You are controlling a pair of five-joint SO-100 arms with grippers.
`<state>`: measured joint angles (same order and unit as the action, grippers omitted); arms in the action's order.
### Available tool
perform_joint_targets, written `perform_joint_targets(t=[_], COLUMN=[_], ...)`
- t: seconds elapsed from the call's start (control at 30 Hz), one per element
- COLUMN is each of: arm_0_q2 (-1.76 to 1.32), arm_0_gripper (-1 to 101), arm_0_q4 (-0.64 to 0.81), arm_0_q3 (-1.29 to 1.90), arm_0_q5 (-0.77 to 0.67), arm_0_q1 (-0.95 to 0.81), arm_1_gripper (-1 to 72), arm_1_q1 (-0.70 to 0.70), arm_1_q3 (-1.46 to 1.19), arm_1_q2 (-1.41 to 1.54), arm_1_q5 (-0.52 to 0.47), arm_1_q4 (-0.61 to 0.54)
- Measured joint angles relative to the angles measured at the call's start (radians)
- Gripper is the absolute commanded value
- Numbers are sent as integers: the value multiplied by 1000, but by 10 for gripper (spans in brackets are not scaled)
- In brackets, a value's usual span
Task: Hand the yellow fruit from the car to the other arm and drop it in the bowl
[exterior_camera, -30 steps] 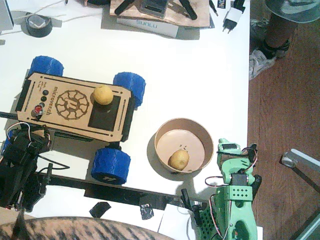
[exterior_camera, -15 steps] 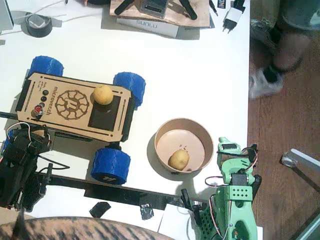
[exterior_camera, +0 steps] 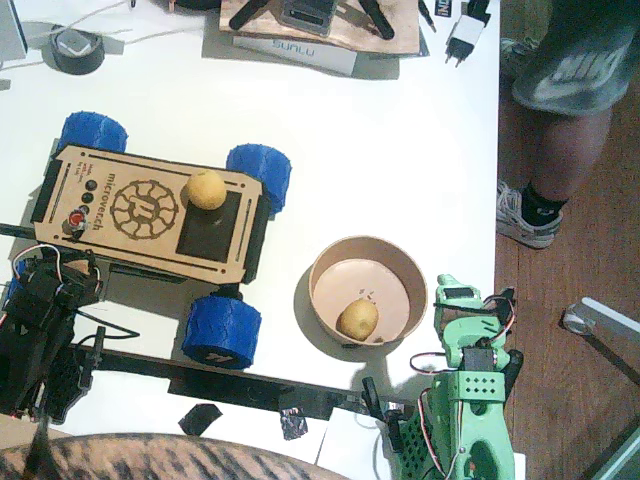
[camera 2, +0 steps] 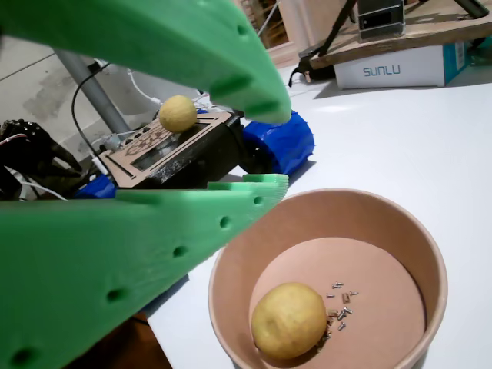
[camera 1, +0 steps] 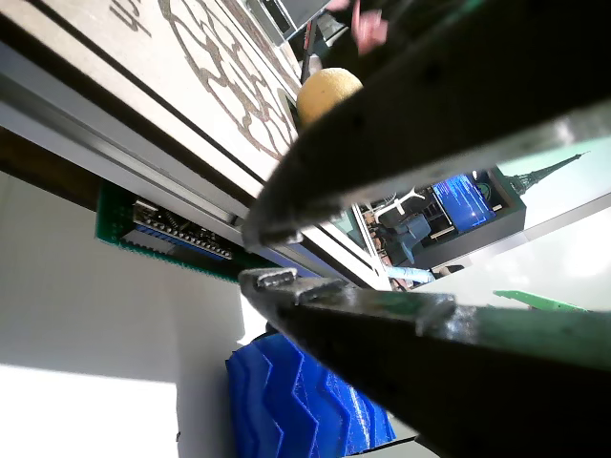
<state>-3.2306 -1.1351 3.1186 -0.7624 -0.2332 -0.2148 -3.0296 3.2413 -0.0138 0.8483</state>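
Observation:
The dull ochre yellow fruit [exterior_camera: 357,319] [camera 2: 289,320] lies inside the tan bowl [exterior_camera: 400,265] [camera 2: 369,207], toward its near side. A brighter lemon-yellow fruit [exterior_camera: 206,189] [camera 2: 177,113] [camera 1: 326,91] sits on the plywood car [exterior_camera: 110,205] [camera 1: 191,86], at the edge of its black panel. My left gripper [exterior_camera: 58,272] [camera 1: 250,253], on the black arm, rests low beside the car's near left corner with its jaw tips almost together and nothing in them. My right gripper [exterior_camera: 447,287] [camera 2: 284,146], on the mint-green arm, sits just right of the bowl, slightly open and empty.
The car's blue wheels [exterior_camera: 221,329] stand between the left arm and the bowl. A SUNLU box [exterior_camera: 295,48], a tape roll [exterior_camera: 76,48] and a plug [exterior_camera: 465,35] line the far edge. A person's leg [exterior_camera: 565,130] is beside the table's right edge.
Only the person at the right has moved, stepping closer along the table's edge. Both arms, both fruits, the car and the bowl are where they were.

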Motion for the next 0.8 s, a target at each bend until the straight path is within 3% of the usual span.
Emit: perform_joint_targets(t=[0.3, 0.5, 0.63, 0.8], arm_0_q2=[0, 0, 0, 0], arm_0_gripper=[6, 133, 51, 39], arm_0_q4=[0, 0, 0, 0], arm_0_q3=[0, 0, 0, 0], arm_0_q5=[0, 0, 0, 0], arm_0_q1=[0, 0, 0, 0], arm_1_gripper=[16, 3, 3, 3], arm_1_q1=[0, 0, 0, 0], arm_1_q3=[0, 0, 0, 0], arm_1_q2=[0, 0, 0, 0], arm_1_q5=[0, 0, 0, 0], arm_1_q4=[0, 0, 0, 0])
